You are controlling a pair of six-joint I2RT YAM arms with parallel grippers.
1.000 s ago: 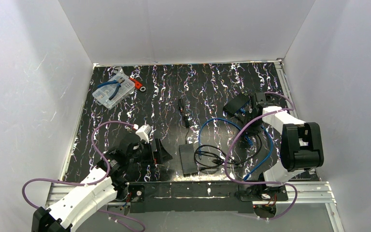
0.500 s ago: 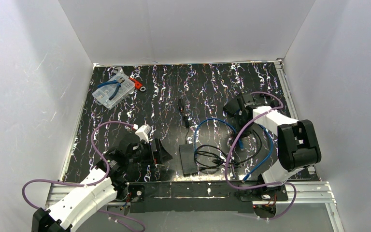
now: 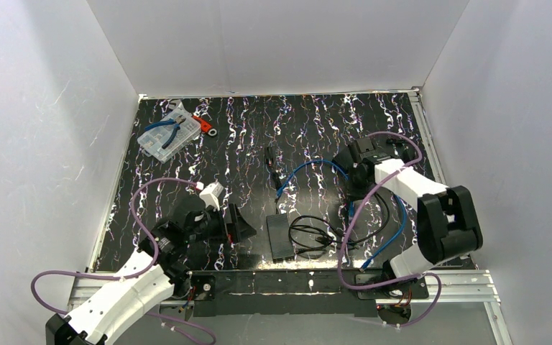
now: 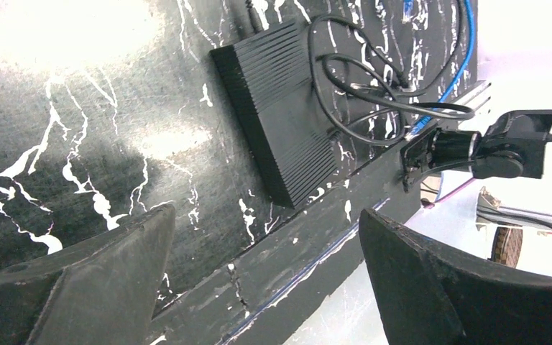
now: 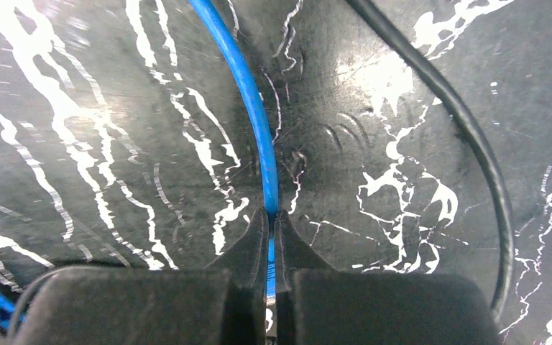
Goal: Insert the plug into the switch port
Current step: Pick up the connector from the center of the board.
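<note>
The black power adapter lies flat near the table's front edge. A blue cable point(image 3: 315, 164) point(image 5: 248, 86) arcs from beside the adapter's far end over to my right gripper point(image 3: 354, 188) point(image 5: 270, 215). That gripper is low over the mat and shut on the cable, which shows between its fingers. One cable end lies by the front rail point(image 3: 364, 264) point(image 4: 418, 126). The plug is too small to make out. My left gripper point(image 3: 237, 224) point(image 4: 266, 212) hangs open to the left of the adapter, holding nothing.
A looped black cable point(image 3: 313, 233) point(image 5: 467, 144) lies right of the adapter, under the blue one. A clear parts box with blue pliers point(image 3: 164, 135) and a red tool point(image 3: 203, 123) sit at the far left. White walls enclose the mat.
The right gripper's jaws have closed on the blue cable. Its loop has swung left and farther back. The left arm has shifted only slightly.
</note>
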